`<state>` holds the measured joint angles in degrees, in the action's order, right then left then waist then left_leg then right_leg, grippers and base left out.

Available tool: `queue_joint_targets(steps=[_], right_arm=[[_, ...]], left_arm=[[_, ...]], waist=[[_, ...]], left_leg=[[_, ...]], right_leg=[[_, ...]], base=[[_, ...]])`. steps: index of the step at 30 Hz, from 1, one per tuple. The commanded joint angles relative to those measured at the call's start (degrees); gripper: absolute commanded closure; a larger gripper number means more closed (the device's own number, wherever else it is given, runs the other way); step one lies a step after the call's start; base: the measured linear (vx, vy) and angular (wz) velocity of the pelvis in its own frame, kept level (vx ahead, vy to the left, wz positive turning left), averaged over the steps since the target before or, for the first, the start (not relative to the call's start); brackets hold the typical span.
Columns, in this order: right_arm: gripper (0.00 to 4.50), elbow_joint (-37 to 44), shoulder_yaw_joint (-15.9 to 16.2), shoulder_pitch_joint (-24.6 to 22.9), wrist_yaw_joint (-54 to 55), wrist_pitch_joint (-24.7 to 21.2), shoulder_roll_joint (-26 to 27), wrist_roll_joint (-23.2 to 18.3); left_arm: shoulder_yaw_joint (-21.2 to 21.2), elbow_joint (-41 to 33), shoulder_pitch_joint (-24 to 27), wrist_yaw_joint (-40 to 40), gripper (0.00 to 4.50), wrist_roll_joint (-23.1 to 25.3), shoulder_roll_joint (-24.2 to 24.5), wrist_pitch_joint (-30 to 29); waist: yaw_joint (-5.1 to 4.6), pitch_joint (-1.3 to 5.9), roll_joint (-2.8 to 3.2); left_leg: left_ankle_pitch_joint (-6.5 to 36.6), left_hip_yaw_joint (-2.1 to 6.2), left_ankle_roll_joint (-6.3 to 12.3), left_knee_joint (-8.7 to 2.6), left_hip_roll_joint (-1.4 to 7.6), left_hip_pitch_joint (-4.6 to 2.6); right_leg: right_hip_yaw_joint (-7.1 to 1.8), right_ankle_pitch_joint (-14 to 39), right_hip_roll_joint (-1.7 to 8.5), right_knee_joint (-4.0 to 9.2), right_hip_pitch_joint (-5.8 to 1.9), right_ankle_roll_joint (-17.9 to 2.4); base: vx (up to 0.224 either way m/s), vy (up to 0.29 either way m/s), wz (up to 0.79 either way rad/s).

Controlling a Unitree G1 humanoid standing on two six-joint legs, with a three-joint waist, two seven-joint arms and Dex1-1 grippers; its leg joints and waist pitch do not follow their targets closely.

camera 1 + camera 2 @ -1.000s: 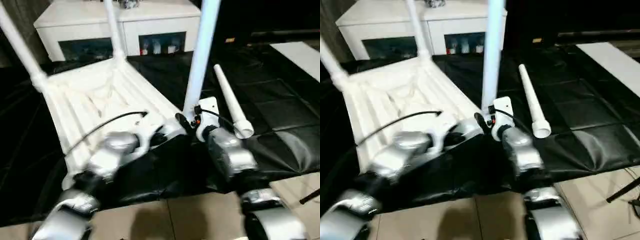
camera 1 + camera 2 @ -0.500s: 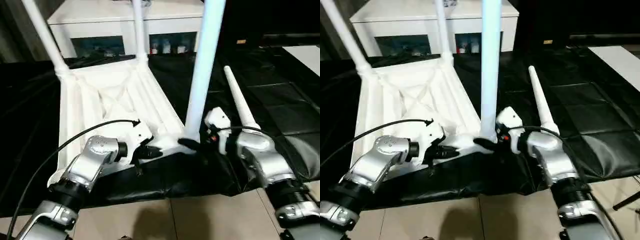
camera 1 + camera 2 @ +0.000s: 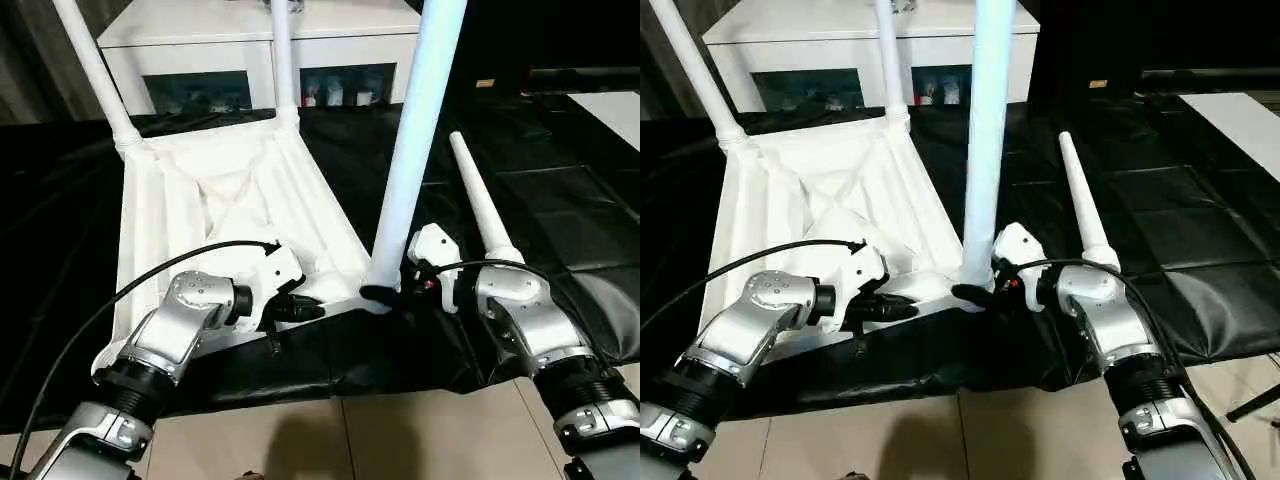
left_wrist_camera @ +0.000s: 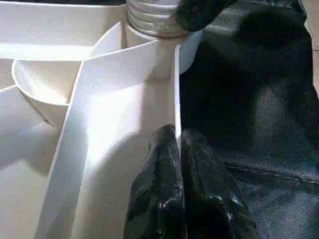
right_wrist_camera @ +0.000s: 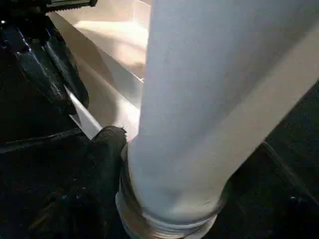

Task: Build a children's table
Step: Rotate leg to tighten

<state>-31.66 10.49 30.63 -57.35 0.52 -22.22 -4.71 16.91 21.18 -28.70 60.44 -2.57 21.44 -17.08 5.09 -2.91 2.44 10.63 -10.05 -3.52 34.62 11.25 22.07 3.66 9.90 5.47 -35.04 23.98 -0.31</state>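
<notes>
The children's table lies upside down on a black mat, its white ribbed underside [image 3: 200, 215] facing up. Two legs [image 3: 95, 70] [image 3: 283, 60] stand in the far sockets. A third leg [image 3: 410, 170] stands in the near right socket. My right gripper [image 3: 381, 295] is closed around this leg's base, one black finger [image 5: 107, 149] pressed against its threaded collar. A loose tapered leg [image 3: 478, 210] lies on the mat right of it. My left gripper [image 4: 178, 144] is shut on the thin near rim of the top [image 4: 176, 84], close to that socket.
A white cabinet [image 3: 250, 30] with dark glass doors stands behind the table. A flat white board [image 3: 610, 100] lies at the far right. The black mat [image 3: 560, 180] ends near my forearms, with beige floor tiles [image 3: 350, 440] below its edge.
The whole picture has shifted and levelled, so the head camera moved. My right gripper's finger has drawn in closer around the leg's base. The left gripper keeps its hold on the rim.
</notes>
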Motion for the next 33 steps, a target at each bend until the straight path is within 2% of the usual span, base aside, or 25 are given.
queue_joint_targets(steps=[1, 3, 11, 13, 14, 15, 16, 19, 20, 21, 22, 23, 24, 27, 28, 31, 32, 33], right_arm=[[1.74, -0.9, 0.3, -0.1, -0.4, -0.4, -0.1, 0.6], [1.8, -1.6, 0.3, 0.1, -0.5, 0.1, -0.2, 0.4], [1.84, -2.2, 1.1, -0.5, -1.1, 1.0, -0.4, 1.2], [1.85, -3.7, 0.2, -0.3, 2.6, 0.3, 0.7, 1.9], [1.85, -6.3, -1.7, 0.4, 10.0, -1.8, 2.9, 2.3], [1.85, -7.4, -2.6, 0.8, 13.2, -2.7, 4.0, 2.4], [1.85, -8.4, -3.8, 1.2, 17.0, -3.9, 5.5, 2.2], [1.85, -11.0, -7.8, 2.6, 30.0, -8.5, 11.0, 0.8], [1.85, -11.4, -8.3, 2.9, 31.6, -9.1, 11.7, 0.6], [1.85, -12.3, -8.9, 3.4, 35.4, -9.8, 13.2, 0.8], [1.85, -13.3, -9.3, 3.9, 38.8, -10.3, 14.7, 0.9], [1.85, -14.8, -10.1, 4.7, 44.0, -11.2, 16.7, 1.0], [1.85, -14.9, -10.1, 4.7, 44.1, -11.2, 16.7, 1.0], [1.85, -19.0, -12.1, 7.0, 53.1, -10.8, 20.7, 0.8], [1.85, -20.0, -11.9, 7.6, 54.5, -10.4, 21.6, 1.3], [1.85, -21.2, -11.8, 9.4, 54.4, -8.0, 23.7, 1.9], [1.5, -20.0, -11.5, 9.6, 51.5, -5.7, 23.5, 1.5], [1.15, -19.8, -11.4, 9.6, 51.4, -5.3, 23.4, 1.7]], left_arm=[[-0.4, -2.6, -1.0, 1.0, 4.5, -1.9, -0.4, 1.1], [-0.5, -2.6, -1.1, 1.0, 4.5, -1.9, -0.5, 1.0], [-0.4, -2.1, -0.9, 1.3, 4.5, -1.6, -0.3, 1.0], [-0.4, -1.1, -1.0, -0.6, 4.5, -0.6, -0.7, 0.5], [-1.0, 1.3, -2.0, -5.4, 4.5, 0.9, -2.3, -0.1], [-1.5, 2.5, -2.5, -7.8, 4.5, 1.5, -3.2, -0.3], [-1.9, 3.9, -3.2, -10.4, 4.5, 2.2, -4.2, -0.7], [-3.9, 8.7, -6.0, -20.2, 4.5, 3.6, -8.2, -3.0], [-4.3, 9.4, -6.4, -21.5, 4.5, 3.7, -8.8, -3.3], [-5.3, 11.2, -7.7, -25.0, 4.5, 3.8, -10.2, -4.5], [-6.2, 13.0, -8.8, -28.3, 4.5, 4.0, -11.4, -5.1], [-7.4, 15.8, -10.5, -33.0, 4.5, 4.2, -12.9, -5.2], [-7.4, 15.8, -10.5, -33.0, 4.5, 4.2, -12.9, -5.2], [-8.7, 20.4, -13.1, -40.0, 4.5, 5.0, -14.8, -2.5], [-8.8, 21.3, -13.6, -41.0, 4.5, 5.2, -15.0, -1.8], [-8.4, 22.9, -14.7, -41.5, 4.5, 5.9, -15.0, -0.1], [-7.9, 22.2, -14.5, -39.8, 4.5, 5.9, -14.4, 0.7], [-7.8, 22.1, -14.5, -39.4, 4.5, 5.8, -14.3, 0.9]], waist=[[-0.2, 4.49, -0.5], [-0.24, 4.52, -0.63], [-0.23, 4.57, -0.53], [-0.38, 4.51, -0.49], [-0.43, 4.47, -0.64], [-0.75, 4.07, -0.48], [-0.74, 4.12, -0.43], [-1.57, 3.86, -0.25], [-1.89, 3.68, -0.38], [-1.92, 3.72, -0.39], [-2.1, 3.56, -0.35], [-2.21, 3.45, -0.14], [-2.29, 3.5, -0.27], [-2.09, 3.75, -0.01], [-2.16, 3.73, -0.08], [-2.0, 3.91, -0.26], [-1.92, 3.93, -0.54], [-1.85, 3.97, -0.45]], left_leg=[[6.6, 0.01, 5.17, -3.51, 1.4, -0.91], [6.4, -0.01, 5.38, -3.46, 1.39, -0.89], [6.3, -0.01, 5.48, -3.38, 1.39, -0.93], [6.4, 0.02, 5.3, -3.43, 1.35, -0.88], [6.6, -0.02, 5.14, -3.45, 1.33, -0.86], [8.2, -0.06, 4.28, -3.71, 1.25, -0.86], [9.3, 0.05, 3.52, -3.77, 1.23, -1.05], [14.0, 0.31, 0.24, -4.36, 1.16, -1.17], [15.5, 0.27, -0.3, -4.43, 1.03, -1.46], [16.1, 0.38, -0.48, -4.45, 1.0, -1.42], [16.9, 0.26, -0.56, -4.51, 0.93, -1.43], [19.5, 0.4, -1.43, -4.58, 0.88, -2.07], [19.6, 0.49, -1.6, -4.66, 0.8, -1.99], [18.8, 0.67, -1.55, -4.76, 0.81, -1.81], [18.6, 0.61, -1.49, -4.79, 0.78, -1.77], [17.3, 0.56, -0.71, -4.75, 0.7, -1.5], [16.6, 0.49, -0.15, -4.75, 0.78, -1.41], [16.2, 0.52, 0.03, -4.69, 0.79, -1.39]], right_leg=[[-1.9, 1.8, 2.18, 2.76, -3.6, -16.1], [-1.89, 1.6, 2.18, 2.75, -3.62, -16.1], [-1.87, 1.8, 2.15, 2.71, -3.59, -16.2], [-1.88, 2.0, 2.16, 2.75, -3.57, -16.2], [-1.89, 2.5, 2.16, 2.83, -3.59, -16.1], [-1.95, 5.1, 2.09, 3.26, -3.37, -15.7], [-1.88, 7.0, 2.17, 3.4, -3.42, -15.3], [-1.85, 14.2, 2.27, 4.1, -3.44, -12.8], [-1.89, 16.0, 2.2, 4.53, -3.16, -12.2], [-1.81, 17.0, 2.29, 4.57, -3.34, -11.9], [-1.83, 18.0, 2.22, 4.77, -3.2, -11.6], [-1.76, 21.2, 2.19, 5.3, -2.74, -10.6], [-1.73, 21.5, 2.19, 5.34, -2.88, -10.4], [-1.82, 19.0, 2.29, 5.22, -3.03, -10.1], [-1.86, 18.3, 2.22, 5.24, -2.9, -10.2], [-1.9, 15.3, 2.35, 4.94, -3.24, -10.7], [-1.92, 14.3, 2.37, 4.9, -3.34, -10.8], [-1.93, 13.9, 2.43, 4.77, -3.39, -10.9]], base=[[0.0, 0.0, 0.0], [0.0, 0.0, 0.0], [0.0, 0.0, 0.0], [0.0, 0.0, 0.0], [0.0, 0.0, 0.0], [0.0, 0.0, 0.0], [0.0, 0.0, 0.0], [0.0, 0.0, 0.0], [0.0, 0.0, 0.0], [0.0, 0.0, 0.0], [0.0, 0.0, 0.0], [0.0, 0.0, 0.0], [0.0, 0.0, 0.0], [0.0, 0.0, 0.0], [0.0, 0.0, 0.0], [0.0, 0.0, 0.0], [0.0, 0.0, 0.0], [0.0, 0.0, 0.0]])
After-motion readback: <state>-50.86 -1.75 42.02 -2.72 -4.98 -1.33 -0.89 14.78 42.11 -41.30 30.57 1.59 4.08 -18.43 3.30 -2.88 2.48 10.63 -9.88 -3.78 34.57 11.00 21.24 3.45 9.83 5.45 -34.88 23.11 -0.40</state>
